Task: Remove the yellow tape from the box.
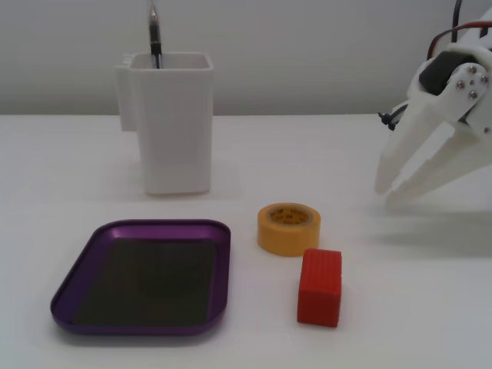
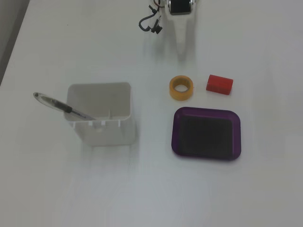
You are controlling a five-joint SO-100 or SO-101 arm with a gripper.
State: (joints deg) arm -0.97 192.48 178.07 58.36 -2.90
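The yellow tape [image 1: 288, 240] lies flat on the white table, outside the box and just right of its far right corner. It also shows in the other fixed view [image 2: 173, 89]. The box, a shallow purple tray [image 1: 138, 225], is empty with its dark bottom bare; its rim also shows from above [image 2: 206, 110]. My white gripper [image 1: 388, 194] hangs at the right edge, well right of and beyond the tape, tips just above the table. Its fingers are closed and hold nothing. From above, my gripper [image 2: 182, 49] points toward the tape.
A red ribbed block [image 1: 320, 286] lies beside the tape, also seen from above [image 2: 219, 84]. A tall white square container [image 1: 173, 131] with a pen [image 1: 154, 31] in it stands behind the tray; both show from above too, the container [image 2: 102, 130] and the pen [image 2: 59, 106].
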